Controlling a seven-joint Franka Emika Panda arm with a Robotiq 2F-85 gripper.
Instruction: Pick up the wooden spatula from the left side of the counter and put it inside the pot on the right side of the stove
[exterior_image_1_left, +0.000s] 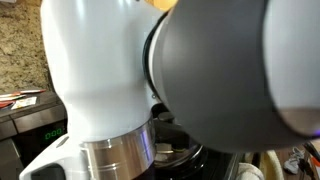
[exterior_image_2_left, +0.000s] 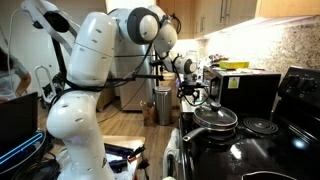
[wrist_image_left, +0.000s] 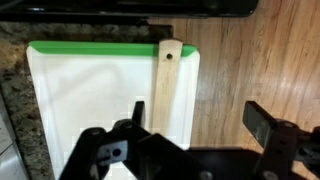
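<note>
Exterior views are both dominated by my arm (exterior_image_1_left: 100, 70) (exterior_image_2_left: 85, 60): in one it blocks nearly the whole picture with white shell and dark joint, in the other it reaches from its base out toward the stove (exterior_image_2_left: 290, 110), black, with coil burners. A lidded pan (exterior_image_2_left: 215, 118) sits on the stove's near side; I cannot pick out the pot with any certainty. In the wrist view a white cutting board (wrist_image_left: 90, 90) with a green strip along its far edge lies on the speckled stone surface (wrist_image_left: 12, 100), and wood grain fills the picture to the board's right. My hand (wrist_image_left: 197, 112) is spread wide and grasps nothing; in an exterior view it hangs (exterior_image_2_left: 190, 92) just short of the stove. One of my fingers (wrist_image_left: 136, 112) stands over the white of the board, just beside the wooden spatula (wrist_image_left: 168, 85), and the opposite finger is well apart, over the wood grain. The wooden spatula lies flat along the board's right edge, its end with the small hole up by the green strip, its near end hidden behind my hand. It lies between my fingers, closer to the one over the board, and I cannot tell whether that finger touches anything.
</note>
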